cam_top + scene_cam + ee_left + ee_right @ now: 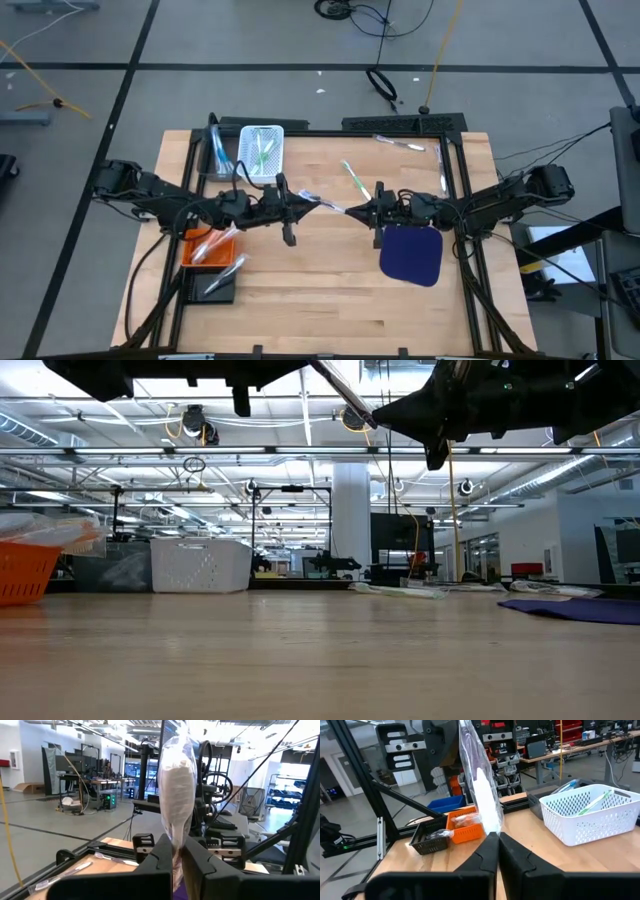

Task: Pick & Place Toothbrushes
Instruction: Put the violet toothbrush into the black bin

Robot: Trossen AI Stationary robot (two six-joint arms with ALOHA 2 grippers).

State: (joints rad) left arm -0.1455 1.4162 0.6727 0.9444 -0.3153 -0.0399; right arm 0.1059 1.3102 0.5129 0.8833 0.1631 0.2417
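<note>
One toothbrush in a clear wrapper (325, 204) hangs in the air between my two grippers, over the middle of the table. My left gripper (302, 201) is shut partway along it and my right gripper (357, 212) on one end. In the low view the toothbrush (341, 390) slants well above the tabletop. A green toothbrush (352, 178) lies flat on the wood just beyond the grippers. More toothbrushes (400, 142) lie at the far right edge. The white basket (262, 150) near the far edge holds green toothbrushes. My left gripper pinches the wrapped toothbrush between its two fingers (161, 854), partway along the wrapper, coming level from the table's left. The toothbrush is lifted clear of the table and runs on toward the right arm. My right gripper pinches one end of the wrapper (490, 822) between its two fingers (485, 851), coming level from the table's right. The toothbrush is clear of the table and reaches away from the fingers toward the left arm.
An orange basket (210, 246) and a black tray (218, 283) with wrapped items sit at the left. A dark bin (217, 150) stands beside the white basket. A dark blue cloth (412, 255) lies under the right arm. The nearest strip of the table is bare wood (320, 310).
</note>
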